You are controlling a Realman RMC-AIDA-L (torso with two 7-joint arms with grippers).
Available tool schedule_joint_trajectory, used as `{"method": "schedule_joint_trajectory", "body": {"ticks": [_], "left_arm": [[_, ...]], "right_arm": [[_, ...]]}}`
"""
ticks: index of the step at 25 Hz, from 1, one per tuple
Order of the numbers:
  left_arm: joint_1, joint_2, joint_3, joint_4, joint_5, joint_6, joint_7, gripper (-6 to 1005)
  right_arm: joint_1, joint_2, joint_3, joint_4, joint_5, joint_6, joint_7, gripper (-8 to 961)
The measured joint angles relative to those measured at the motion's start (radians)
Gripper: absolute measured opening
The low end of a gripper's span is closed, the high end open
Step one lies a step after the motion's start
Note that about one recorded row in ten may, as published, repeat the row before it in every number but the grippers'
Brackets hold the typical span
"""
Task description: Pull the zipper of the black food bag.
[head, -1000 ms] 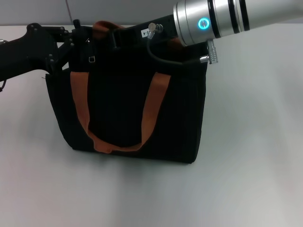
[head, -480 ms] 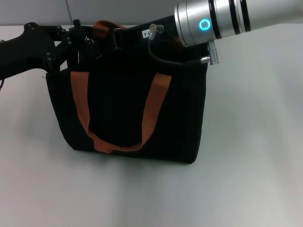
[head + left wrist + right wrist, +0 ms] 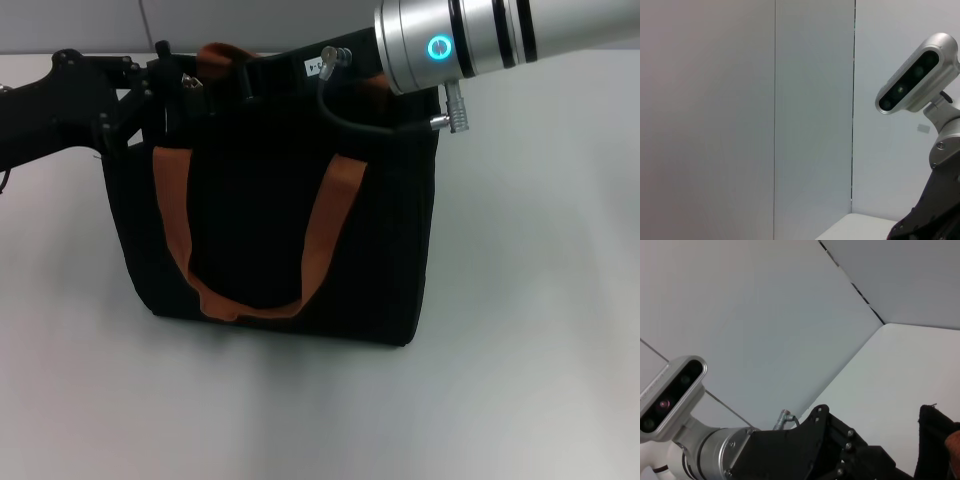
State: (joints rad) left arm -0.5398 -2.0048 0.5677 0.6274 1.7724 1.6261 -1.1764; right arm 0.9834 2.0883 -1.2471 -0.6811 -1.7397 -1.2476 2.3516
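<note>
The black food bag [image 3: 260, 230] stands upright mid-table, with an orange-brown handle [image 3: 320, 235] hanging down its front. My left gripper [image 3: 178, 82] reaches in from the left and sits at the bag's top left corner. My right gripper [image 3: 246, 78] comes from the upper right and rests over the bag's top edge, near the back handle [image 3: 215, 55]. The zipper pull is visible among the black gripper parts. The right wrist view shows the left arm [image 3: 790, 450] and a corner of the bag [image 3: 935, 440].
The white table [image 3: 520, 330] spreads around the bag. The silver right forearm [image 3: 470, 35] and its cable [image 3: 350, 120] hang over the bag's top right. The left wrist view shows the wall and the right arm's camera [image 3: 917, 75].
A small silver piece that hung on the bag's upper left front has risen to the left gripper. The right arm has shifted slightly to the right. The bag's top left edge has moved slightly.
</note>
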Motion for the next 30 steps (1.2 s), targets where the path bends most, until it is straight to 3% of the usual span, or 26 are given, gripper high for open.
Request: {"method": "schedule_joint_trajectory", "body": {"ticks": [15,20,25,30], "left_arm": [[0.001,0.000,0.005,0.000,0.001,0.006,0.005,39],[0.004,0.000,0.003,0.000,0.001,0.007,0.005,39],[0.009,0.000,-0.001,0.000,0.000,0.007,0.005,39],[0.012,0.001,-0.002,0.000,-0.001,0.008,0.005,40]], "right_arm": [[0.025,0.000,-0.002,0.017,0.000,0.002,0.003,2],[0.038,0.001,-0.002,0.036,0.000,0.001,0.003,104],[0.037,0.000,0.001,0.036,0.000,0.000,0.008,119],[0.033,-0.001,0.001,0.034,0.000,0.001,0.019,85]]}}
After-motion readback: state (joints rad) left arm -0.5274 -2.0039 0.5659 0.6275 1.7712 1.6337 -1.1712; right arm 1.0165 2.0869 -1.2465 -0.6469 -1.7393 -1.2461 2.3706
